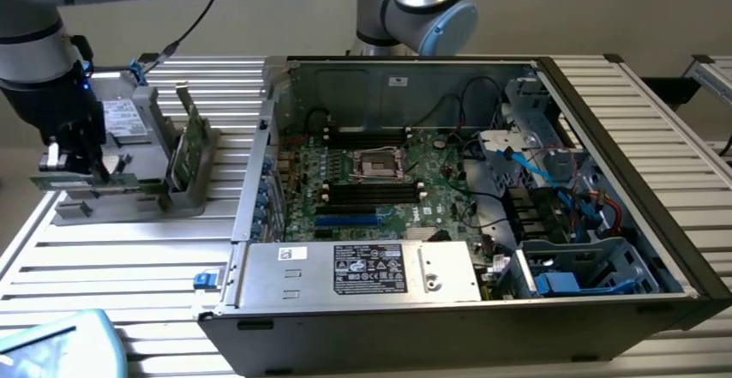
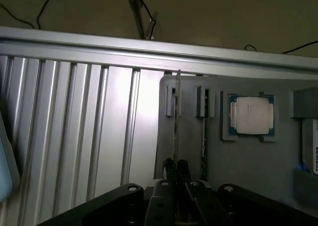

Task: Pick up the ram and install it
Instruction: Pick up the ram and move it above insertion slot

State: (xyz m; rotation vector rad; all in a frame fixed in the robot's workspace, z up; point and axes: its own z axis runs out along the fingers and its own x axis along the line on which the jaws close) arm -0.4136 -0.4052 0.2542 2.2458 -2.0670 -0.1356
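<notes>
Exterior view findings, largest item first. The open computer case [image 1: 458, 344] fills the centre and the three o'clock side of the bench, with its motherboard [image 1: 435, 181] exposed and the black memory slots [image 1: 366, 191] unoccupied. The grey holder [image 1: 81, 211] lies at nine o'clock of the case. A taller green card [image 1: 192, 151] stands upright in the holder's three o'clock side.

The ram [image 1: 57, 181] is at the holder's near nine o'clock end, lying lengthwise and on edge. The gripper [image 1: 89, 171] is clenched on its upper edge. Wrist view confirms this: the gripper [image 2: 175, 167] is pinched onto the ram [image 2: 176, 116], seen edge-on in line with the holder's groove. Whether the stick has cleared the groove cannot be determined.

Assessment: pick-up in hand. Good practice is a straight pull up out of the groove, stick upright, no twisting, with the pinch kept firm and central.
</notes>
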